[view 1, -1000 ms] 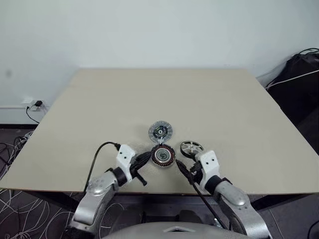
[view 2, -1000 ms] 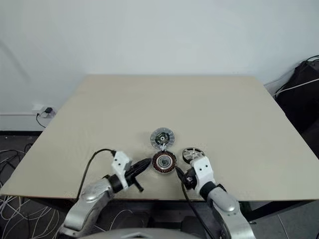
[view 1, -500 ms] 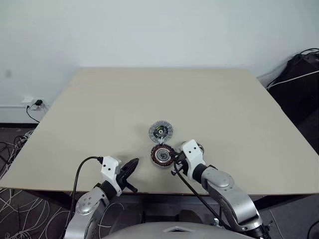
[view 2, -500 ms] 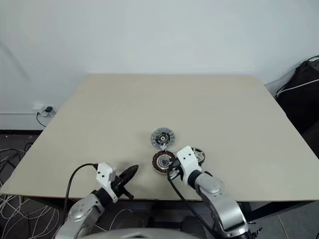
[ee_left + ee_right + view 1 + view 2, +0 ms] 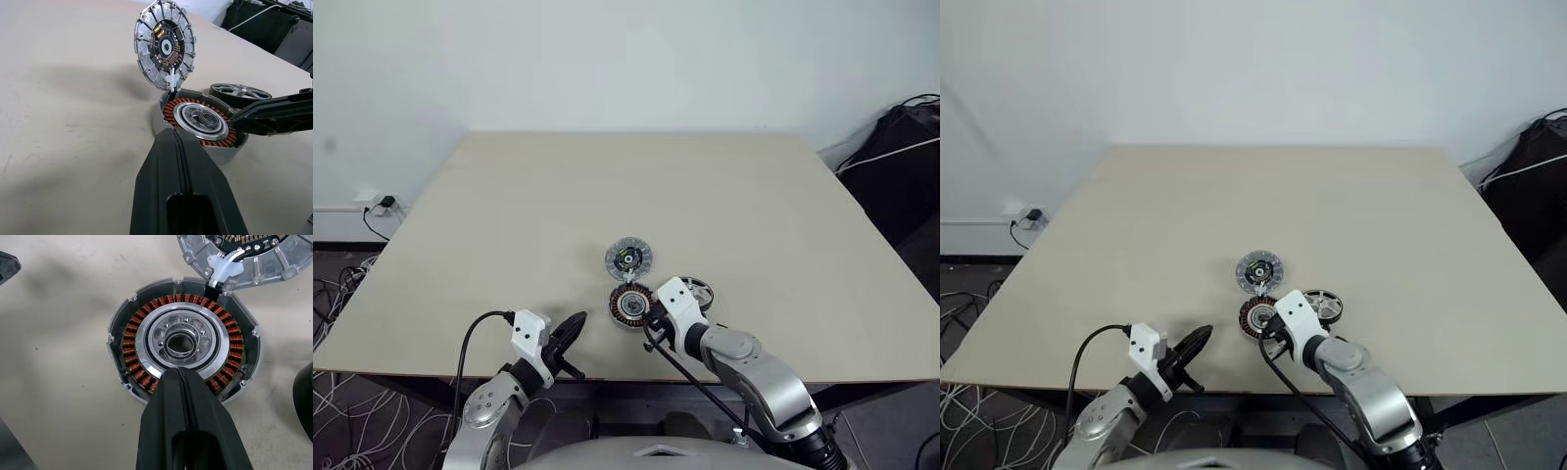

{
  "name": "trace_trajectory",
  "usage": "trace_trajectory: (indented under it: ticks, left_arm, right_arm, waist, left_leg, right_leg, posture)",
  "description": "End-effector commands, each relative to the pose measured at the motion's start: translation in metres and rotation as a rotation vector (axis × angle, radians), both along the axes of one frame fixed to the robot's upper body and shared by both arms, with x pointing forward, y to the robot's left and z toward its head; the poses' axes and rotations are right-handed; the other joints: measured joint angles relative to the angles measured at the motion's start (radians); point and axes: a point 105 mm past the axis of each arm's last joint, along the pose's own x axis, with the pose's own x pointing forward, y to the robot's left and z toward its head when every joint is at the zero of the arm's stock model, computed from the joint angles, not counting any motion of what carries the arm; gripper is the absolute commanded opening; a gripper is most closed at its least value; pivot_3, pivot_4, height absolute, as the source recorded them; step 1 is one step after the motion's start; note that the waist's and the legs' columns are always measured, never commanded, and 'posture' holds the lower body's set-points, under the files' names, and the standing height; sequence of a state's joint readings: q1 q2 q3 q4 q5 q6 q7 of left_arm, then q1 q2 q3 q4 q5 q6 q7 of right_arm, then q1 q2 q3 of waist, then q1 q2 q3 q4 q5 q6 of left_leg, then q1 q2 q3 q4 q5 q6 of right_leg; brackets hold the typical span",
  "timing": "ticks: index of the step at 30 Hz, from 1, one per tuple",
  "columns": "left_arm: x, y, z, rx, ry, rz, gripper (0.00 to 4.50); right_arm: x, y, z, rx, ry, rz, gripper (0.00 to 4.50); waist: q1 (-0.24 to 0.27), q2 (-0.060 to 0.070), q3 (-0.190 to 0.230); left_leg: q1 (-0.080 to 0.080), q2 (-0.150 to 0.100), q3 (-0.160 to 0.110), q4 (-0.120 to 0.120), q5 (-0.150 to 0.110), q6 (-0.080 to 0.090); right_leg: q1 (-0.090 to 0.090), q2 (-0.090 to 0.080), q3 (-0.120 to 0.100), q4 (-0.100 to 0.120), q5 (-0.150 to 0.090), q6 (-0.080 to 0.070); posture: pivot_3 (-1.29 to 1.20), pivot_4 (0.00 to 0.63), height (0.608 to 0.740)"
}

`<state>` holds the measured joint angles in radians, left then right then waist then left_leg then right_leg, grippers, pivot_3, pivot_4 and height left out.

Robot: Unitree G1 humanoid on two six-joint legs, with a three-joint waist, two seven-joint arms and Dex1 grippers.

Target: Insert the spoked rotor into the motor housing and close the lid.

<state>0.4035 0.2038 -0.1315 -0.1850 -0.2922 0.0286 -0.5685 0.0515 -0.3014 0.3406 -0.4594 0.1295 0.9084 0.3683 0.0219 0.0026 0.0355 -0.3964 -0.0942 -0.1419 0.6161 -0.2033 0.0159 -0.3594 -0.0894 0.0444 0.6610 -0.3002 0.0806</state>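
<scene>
Tabletop [image 5: 509, 196] first: a broad beige slab with a white wall behind its far edge, bare across the whole far half and out to both side edges. Everything sits bunched near the near edge, a little right of centre, so the open room lies ahead and to either side. Off the right edge there is a dark bag with cables [image 5: 901, 147]; off the left, a wall socket with wires [image 5: 377, 206] trailing on the floor.

The right gripper [image 5: 179, 374] reaches in from the near right, angled down and to the left. Its jaws are pressed together with nothing between them, and the tip rests over the near side of the motor housing [image 5: 183, 341], at the silver ring inside the windings. The left gripper [image 5: 576, 323] hangs just inside the near edge, left of the parts and apart from them, jaws likewise closed on nothing, pointing toward the housing.

The motor housing lies flat, copper windings and silver centre facing up. The lid [image 5: 165, 45] is joined to its far side by a small white wire lead and, in the left wrist view, stands tilted up, its circuit face toward the robot. The spoked rotor [image 5: 1324, 305] lies flat just right of the housing, partly behind the right arm.
</scene>
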Motion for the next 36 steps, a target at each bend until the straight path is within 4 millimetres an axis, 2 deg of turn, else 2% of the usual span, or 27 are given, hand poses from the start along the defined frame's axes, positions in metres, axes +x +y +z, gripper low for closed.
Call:
trace_trajectory:
  ticks: [1, 10, 26, 36]
  left_arm:
    - [0.004, -0.004, 0.017, -0.019, -0.072, -0.019, 0.0]
    - [0.002, -0.006, 0.015, -0.016, -0.056, -0.041, 0.0]
    - [-0.002, -0.01, 0.011, 0.018, -0.037, -0.084, 0.0]
    - [-0.003, -0.008, 0.004, 0.099, -0.042, -0.103, 0.0]
  right_arm:
    - [0.006, 0.009, 0.01, 0.03, -0.033, 0.02, 0.01]
    - [0.01, 0.017, 0.005, 0.041, -0.02, 0.025, 0.01]
    - [0.013, 0.019, 0.002, 0.047, -0.015, 0.026, 0.01]
    - [0.009, 0.023, 0.011, 0.07, -0.036, 0.07, 0.01]
  waist:
    - [-0.002, 0.0, 0.0]
    - [-0.006, 0.001, 0.001]
    - [-0.008, 0.002, 0.002]
    - [-0.008, 0.003, 0.002]
  left_leg:
    - [0.0, 0.0, 0.0, 0.0, 0.0, 0.0]
    - [0.0, 0.0, 0.0, 0.0, 0.0, 0.0]
    - [0.0, 0.0, 0.0, -0.001, 0.0, 0.0]
    - [-0.001, 0.0, 0.0, -0.001, 0.0, 0.0]
  right_leg:
    - [0.0, 0.0, 0.0, 0.0, 0.0, 0.0]
    - [0.0, 0.0, 0.0, 0.0, 0.0, 0.0]
    - [-0.001, 0.0, 0.0, 0.0, 0.0, 0.0]
    - [-0.002, 0.0, 0.0, 0.0, 0.0, 0.0]
  posture:
    - [0.0, 0.0, 0.74]
    - [0.0, 0.0, 0.74]
    - [0.0, 0.0, 0.74]
    - [0.0, 0.0, 0.74]
